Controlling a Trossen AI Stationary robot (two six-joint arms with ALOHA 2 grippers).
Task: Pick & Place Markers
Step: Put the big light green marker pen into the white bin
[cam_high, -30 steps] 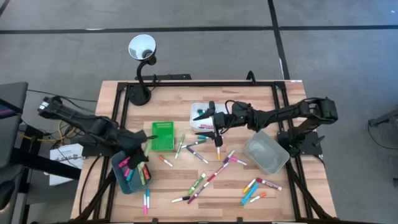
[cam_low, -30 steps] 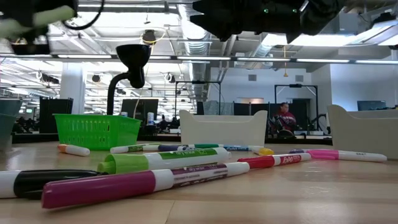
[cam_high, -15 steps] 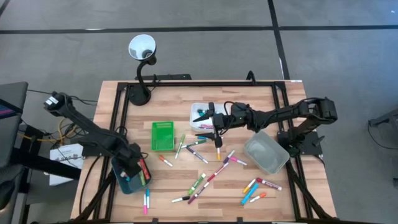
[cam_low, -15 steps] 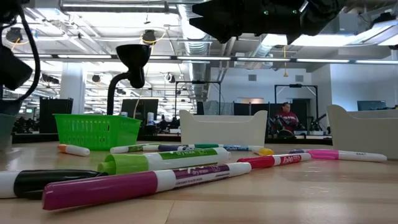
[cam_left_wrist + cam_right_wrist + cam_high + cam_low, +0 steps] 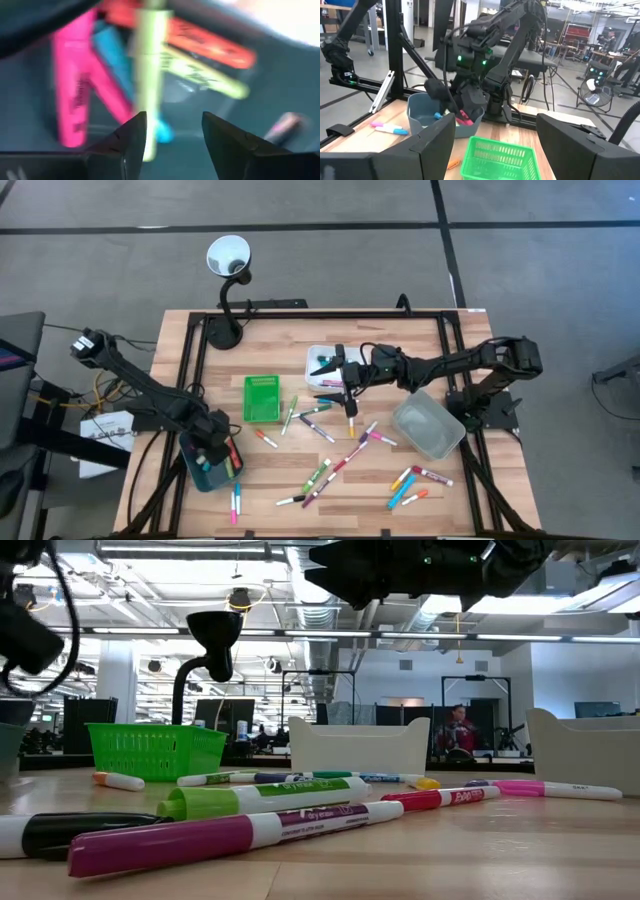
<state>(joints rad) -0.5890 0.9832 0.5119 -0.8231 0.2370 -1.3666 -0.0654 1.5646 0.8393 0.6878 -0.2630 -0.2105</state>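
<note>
Several markers (image 5: 325, 470) lie scattered on the wooden table, and more lie inside the teal tray (image 5: 192, 455) at the near left. My left gripper (image 5: 214, 448) hangs open over that tray, pointing down. In the left wrist view its fingers (image 5: 172, 120) stand above pink, blue, orange and yellow-green markers, and a light-green marker (image 5: 149, 60) shows blurred among them. My right gripper (image 5: 345, 377) hovers open beside the white tray (image 5: 320, 358), with nothing between its fingers (image 5: 495, 125).
A green basket tray (image 5: 262, 398) stands at mid-left and a clear grey tray (image 5: 428, 427) at the right. A lamp (image 5: 228, 258) stands at the far edge. Black frame rails run along the table's left and right sides. A person sits far off in the room (image 5: 458, 728).
My left gripper has gone toward the table's near edge, from beside the green tray to over the teal tray, and is still moving. My right arm has kept still.
</note>
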